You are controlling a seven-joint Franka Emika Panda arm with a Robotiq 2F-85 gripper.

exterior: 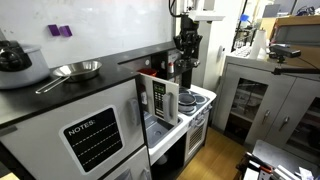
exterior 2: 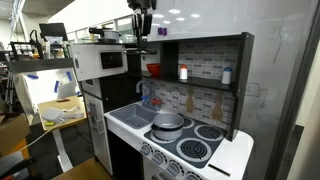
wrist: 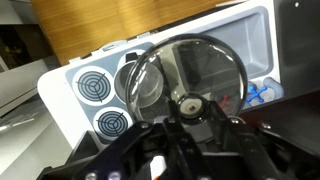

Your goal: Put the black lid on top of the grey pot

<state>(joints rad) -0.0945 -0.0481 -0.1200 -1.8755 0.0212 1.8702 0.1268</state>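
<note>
My gripper [wrist: 186, 125] is shut on the knob of the black lid [wrist: 200, 65], a round glass lid with a dark rim, and holds it flat below the wrist. The gripper hangs high above the toy kitchen in both exterior views [exterior: 187, 45] [exterior 2: 141, 25]. The grey pot [exterior 2: 168, 122] stands on the white stove's front burner. In the wrist view the pot [wrist: 135, 82] lies below, partly under the lid's left edge. Lid and pot are well apart.
The white stove top [exterior 2: 195, 150] has several ring burners, with a sink [exterior 2: 133, 117] beside it. A shelf unit [exterior 2: 190, 70] holds a red bowl and small bottles. A metal pan [exterior: 78, 70] sits on the dark counter. An open white door [exterior: 160, 100] juts out.
</note>
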